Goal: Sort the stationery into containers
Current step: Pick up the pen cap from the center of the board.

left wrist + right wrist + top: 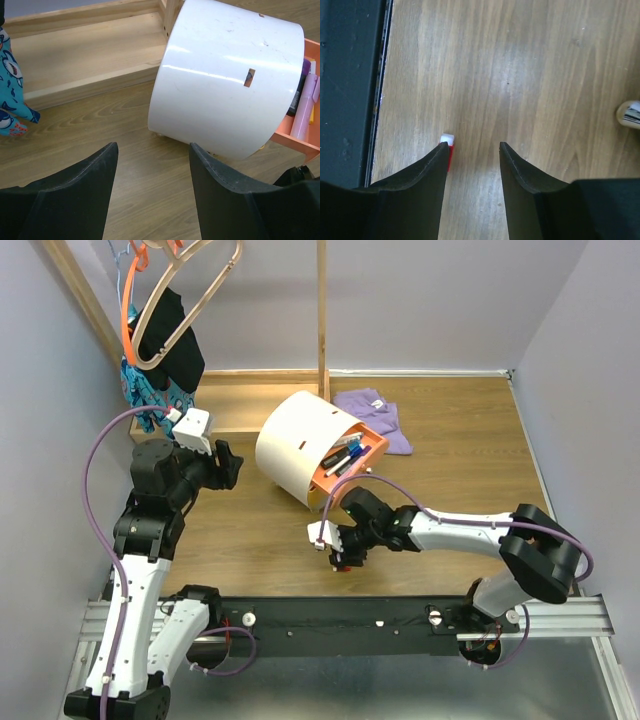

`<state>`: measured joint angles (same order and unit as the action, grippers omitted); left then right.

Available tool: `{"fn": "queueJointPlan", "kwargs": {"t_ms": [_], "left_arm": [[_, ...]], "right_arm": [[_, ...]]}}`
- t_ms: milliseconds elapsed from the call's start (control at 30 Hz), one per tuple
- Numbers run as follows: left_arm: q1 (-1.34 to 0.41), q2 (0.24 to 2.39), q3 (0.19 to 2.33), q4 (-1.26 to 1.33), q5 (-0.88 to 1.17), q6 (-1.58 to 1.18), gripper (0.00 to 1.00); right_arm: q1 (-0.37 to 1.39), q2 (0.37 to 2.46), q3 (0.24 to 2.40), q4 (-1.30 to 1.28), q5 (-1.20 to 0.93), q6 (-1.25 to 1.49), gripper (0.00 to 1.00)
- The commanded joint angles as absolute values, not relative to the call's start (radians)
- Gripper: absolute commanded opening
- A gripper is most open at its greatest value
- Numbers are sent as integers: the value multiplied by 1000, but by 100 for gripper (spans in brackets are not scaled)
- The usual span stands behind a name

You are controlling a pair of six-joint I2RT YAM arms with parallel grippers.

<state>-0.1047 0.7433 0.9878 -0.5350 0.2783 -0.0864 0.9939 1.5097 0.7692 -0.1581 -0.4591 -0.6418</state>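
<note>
Pale walls are enclosing a wooden tabletop (450,470) in the top view. At its centre the cream-white drum (295,440) is lying tipped. Its orange drawer (362,462) is sticking out toward 4 o'clock and carrying black, pink and purple markers (343,454), whose writing is too small to read. A purple cloth (378,412) is lying at the drum's 2 o'clock. The left arm is reaching up, its left gripper (230,465) hanging at the drum's 9 o'clock, apart from it. The right arm is folding across leftward, the right gripper (338,558) pointing down at the drum's 6 o'clock.

Seen from the left wrist, the fingers are standing spread wide with nothing between them, facing the drum's smooth wall and its small slot (248,77).

Seen from the right wrist, the jaws are standing spread over bare wood, with a small red-and-white item (448,145) just beside the 9 o'clock finger. A white item (630,114) at the 3 o'clock edge is bearing dark print too blurred to read.
</note>
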Motion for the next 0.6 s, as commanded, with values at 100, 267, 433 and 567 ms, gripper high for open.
{"fn": "queueJointPlan", "kwargs": {"t_ms": [100,267,433,567], "left_arm": [[-97,732,1003,-563,259,-89,68],[-97,742,996,-552,258,-98,68],[-97,741,983,-535,255,-135,68],[-94,741,986,-537,255,-137,68]], "right_arm": [[1029,1523,724,-166,-440,-614,53],[1037,1516,698,-193,-433,-607,53],[1042,1531,686,-146,-396,-589,48],[1052,1542,686,-124,-358,-583,38]]}}
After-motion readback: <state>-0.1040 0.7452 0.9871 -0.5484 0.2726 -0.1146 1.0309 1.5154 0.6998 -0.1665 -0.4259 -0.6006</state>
